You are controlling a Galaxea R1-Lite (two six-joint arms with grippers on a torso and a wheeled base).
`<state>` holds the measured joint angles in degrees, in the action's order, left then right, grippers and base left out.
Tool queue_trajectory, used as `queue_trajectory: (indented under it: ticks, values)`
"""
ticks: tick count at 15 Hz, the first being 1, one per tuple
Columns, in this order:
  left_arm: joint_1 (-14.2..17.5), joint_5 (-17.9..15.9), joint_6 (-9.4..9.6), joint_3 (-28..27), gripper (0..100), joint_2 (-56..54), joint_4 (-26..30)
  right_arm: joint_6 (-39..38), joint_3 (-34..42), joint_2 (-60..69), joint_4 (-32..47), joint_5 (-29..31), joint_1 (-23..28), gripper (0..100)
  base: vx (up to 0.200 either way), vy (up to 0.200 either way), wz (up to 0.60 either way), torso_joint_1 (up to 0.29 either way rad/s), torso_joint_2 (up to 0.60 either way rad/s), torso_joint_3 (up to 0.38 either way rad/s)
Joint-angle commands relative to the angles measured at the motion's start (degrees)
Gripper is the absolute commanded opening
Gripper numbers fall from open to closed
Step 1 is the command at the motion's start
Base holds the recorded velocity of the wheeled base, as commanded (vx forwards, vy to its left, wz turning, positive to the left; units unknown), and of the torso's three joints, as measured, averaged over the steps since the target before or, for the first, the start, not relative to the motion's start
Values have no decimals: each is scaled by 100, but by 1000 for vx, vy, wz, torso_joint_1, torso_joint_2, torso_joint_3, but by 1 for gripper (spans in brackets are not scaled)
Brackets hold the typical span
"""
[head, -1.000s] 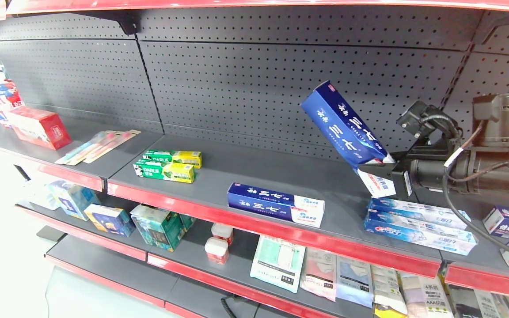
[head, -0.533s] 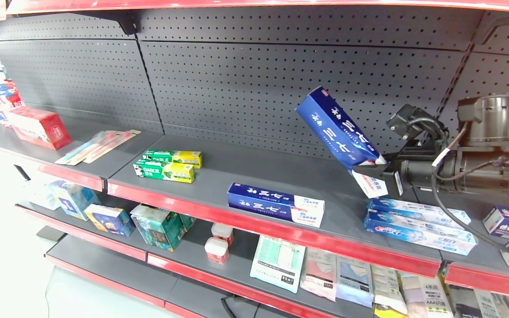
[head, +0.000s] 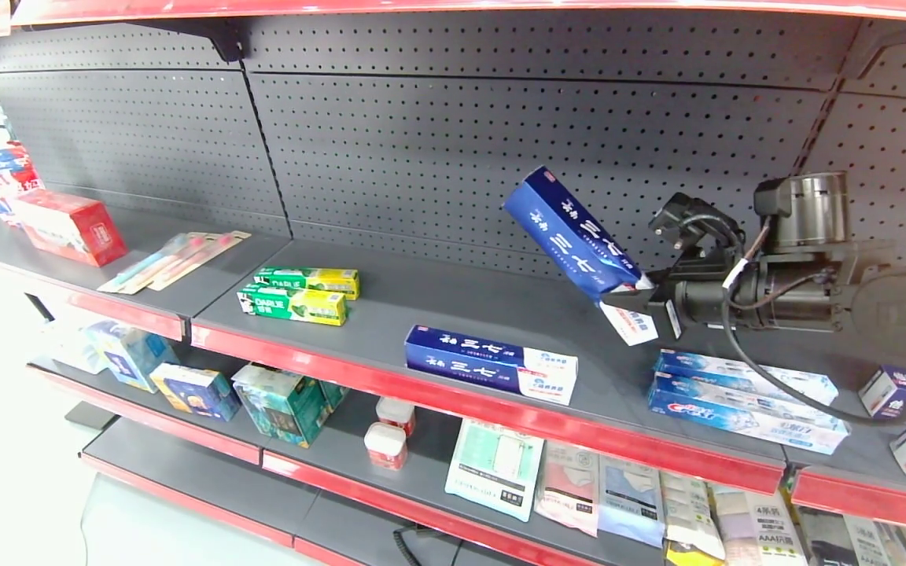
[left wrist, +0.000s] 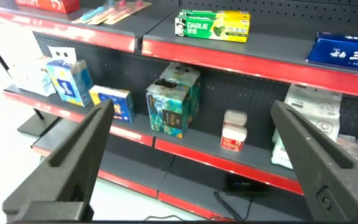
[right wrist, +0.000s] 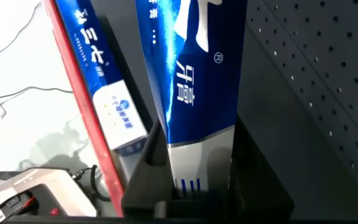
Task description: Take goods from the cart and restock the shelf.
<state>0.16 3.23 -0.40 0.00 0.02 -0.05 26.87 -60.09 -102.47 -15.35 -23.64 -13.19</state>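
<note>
Fingers (left wrist: 73,162) of the left gripper (left wrist: 194,155) stand wide apart with nothing between them, low down and facing the lower tiers, where small cartons (left wrist: 173,102) sit. Higher up, along the red front rail (head: 327,369) of the shelf (head: 421,291), a matching blue box (head: 491,364) lies flat at the edge, with a stack of pale blue boxes (head: 744,393) to the robot's right of it and green and yellow boxes (head: 296,303) well off to the left. Just behind the gap between the flat blue box and the pale stack, the right gripper (head: 632,303) is clamped on the white end of the toothpaste box (head: 571,236). The box is carried tilted above the board, its free blue end leaning up and to the robot's left, apparently clear of the surface. The right wrist view shows the jaws pressing both narrow sides of that box (right wrist: 197,74) close to its end flap. By its look it is a light, hollow carton: stiff along its length, but thin-walled enough to dent under a hard squeeze, and glossy enough to pivot in the pads. Held by one end, the long body acts as a lever, so a grip nearer the middle across the narrow faces would steady it; as held, it probably wants a slow, level lowering. Behind all this stands the perforated back panel (head: 421,157).
</note>
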Motion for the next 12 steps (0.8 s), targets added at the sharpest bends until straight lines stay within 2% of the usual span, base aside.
queue_trajectory:
  ticks: [1, 12]
  values:
    - [2, 2, -4, 0, 100, -2, -4, 231, -337, -546, -3, -167, 80, 0, 0, 0, 0, 0, 0, 0]
    - [2, 2, -4, 0, 100, -2, -4, 1497, -1172, -1539, 5, -712, 440, 0, 0, 0, 0, 0, 0, 0]
